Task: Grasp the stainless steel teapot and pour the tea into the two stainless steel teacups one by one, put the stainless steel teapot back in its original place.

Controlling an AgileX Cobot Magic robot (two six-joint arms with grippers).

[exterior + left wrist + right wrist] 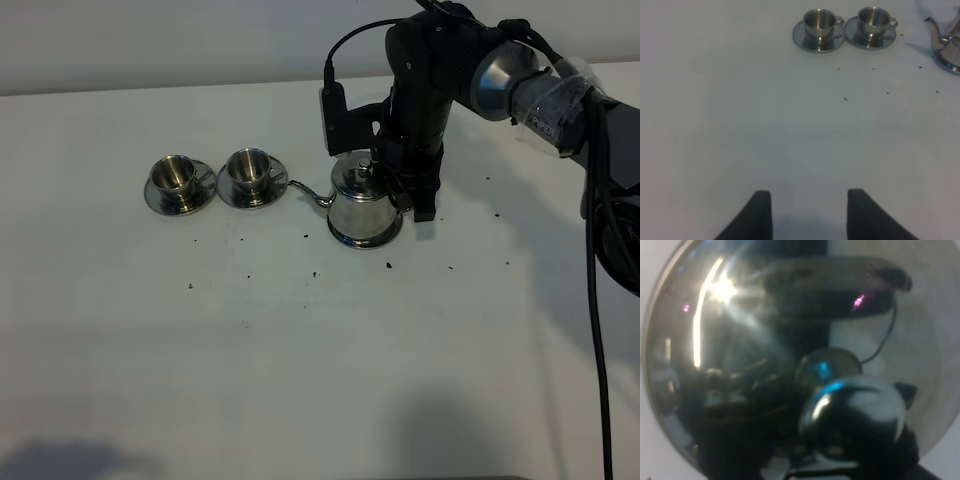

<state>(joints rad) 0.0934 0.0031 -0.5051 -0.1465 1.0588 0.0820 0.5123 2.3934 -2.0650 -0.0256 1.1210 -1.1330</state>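
Observation:
The stainless steel teapot (360,205) stands upright on the white table, its thin spout (305,190) pointing left at the cups. A shiny rim at its base (365,240) looks like the coaster. My right gripper (412,190) is down at the teapot's handle side, with dark fingers beside the pot; its grip is hidden. The right wrist view is filled by the blurred lid and its knob (855,410). Two steel teacups (178,175) (250,170) stand on saucers left of the teapot. My left gripper (810,215) is open and empty, well short of the cups (820,21) (874,19).
Small dark specks lie scattered on the table (310,272). The right arm's cable (598,300) hangs along the right side. The teapot's spout and edge show at the far right of the left wrist view (947,45).

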